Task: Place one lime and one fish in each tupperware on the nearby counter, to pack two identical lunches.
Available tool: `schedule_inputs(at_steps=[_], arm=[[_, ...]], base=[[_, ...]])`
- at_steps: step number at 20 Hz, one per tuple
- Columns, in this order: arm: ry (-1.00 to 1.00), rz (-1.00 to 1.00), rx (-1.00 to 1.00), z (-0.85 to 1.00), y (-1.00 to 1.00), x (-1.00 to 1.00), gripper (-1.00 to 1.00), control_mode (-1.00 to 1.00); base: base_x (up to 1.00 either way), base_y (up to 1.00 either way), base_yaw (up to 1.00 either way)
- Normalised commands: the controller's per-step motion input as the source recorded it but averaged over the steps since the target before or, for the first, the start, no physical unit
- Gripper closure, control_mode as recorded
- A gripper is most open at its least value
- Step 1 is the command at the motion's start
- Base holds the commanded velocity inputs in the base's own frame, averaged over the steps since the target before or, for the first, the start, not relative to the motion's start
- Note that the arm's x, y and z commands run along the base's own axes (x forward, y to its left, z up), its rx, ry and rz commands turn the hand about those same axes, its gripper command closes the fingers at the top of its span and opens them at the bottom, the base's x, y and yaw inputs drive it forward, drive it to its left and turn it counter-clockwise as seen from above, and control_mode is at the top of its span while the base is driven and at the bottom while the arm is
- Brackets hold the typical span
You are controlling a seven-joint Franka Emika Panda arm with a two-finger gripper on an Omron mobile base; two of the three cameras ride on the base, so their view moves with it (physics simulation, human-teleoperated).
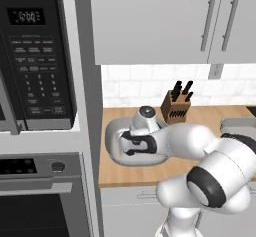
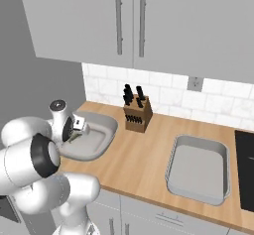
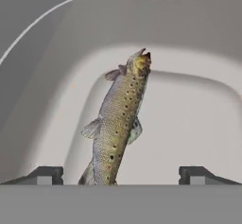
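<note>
Now hanging over the tupperware [image 3: 56,62] with hand [image 3: 121,176] spread apart — fish [image 3: 118,124] between the tips, probably light, slick, best pinched mid-body.

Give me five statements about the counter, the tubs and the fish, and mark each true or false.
1. A fish lies inside the left tupperware. True.
2. The gripper has its jaws clamped on the fish. False: the jaws stand wide apart on either side of it.
3. The right tupperware holds a lime. False: nothing shows in it.
4. A knife block stands on the counter between the two tubs. True.
5. The knife block lies tipped over. False: it stands upright.
</note>
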Motion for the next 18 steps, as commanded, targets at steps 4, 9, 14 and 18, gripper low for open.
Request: schedule_inputs(at_steps=[4, 9, 14, 18], arm=[[0.00, 0.00, -0.03, 0.62, 0.00, -0.52, -1.00, -1.00], [0.00, 0.00, -0.07, 0.86, 0.00, -0.60, -1.00, -1.00], [-0.01, 0.03, -0.07, 0.82, -0.17, -0.62, -1.00, -1.00], [-0.08, 0.10, -0.01, 0.39, -0.63, -0.70, -1.00, -1.00]], base=[[0.00, 0.00, 0.00], [0.00, 0.00, 0.00], [0.00, 0.00, 0.00], [0.00, 0.00, 0.00]])
